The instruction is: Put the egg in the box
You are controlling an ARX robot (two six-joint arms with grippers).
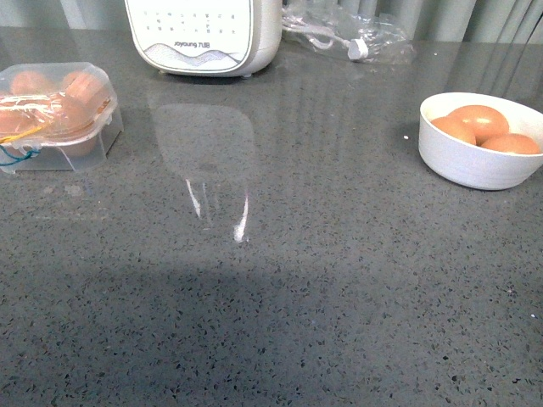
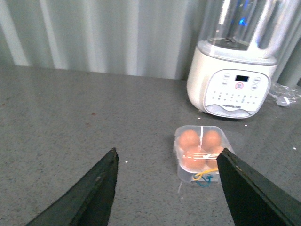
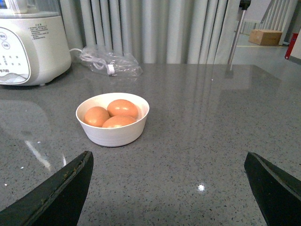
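Three orange-brown eggs (image 1: 478, 121) lie in a white bowl (image 1: 475, 163) at the right of the grey counter; they also show in the right wrist view (image 3: 122, 108). The clear plastic box (image 1: 55, 119) sits at the far left with its lid down over several eggs and a yellow and blue band at its front edge. In the left wrist view the box (image 2: 201, 151) lies ahead of my open, empty left gripper (image 2: 167, 157). My right gripper (image 3: 168, 162) is open and empty, short of the bowl (image 3: 113, 133). Neither gripper shows in the front view.
A white blender base (image 1: 204, 34) stands at the back, between box and bowl. A clear plastic bag (image 1: 348, 36) with a cable lies behind it to the right. Grey curtains hang behind the counter.
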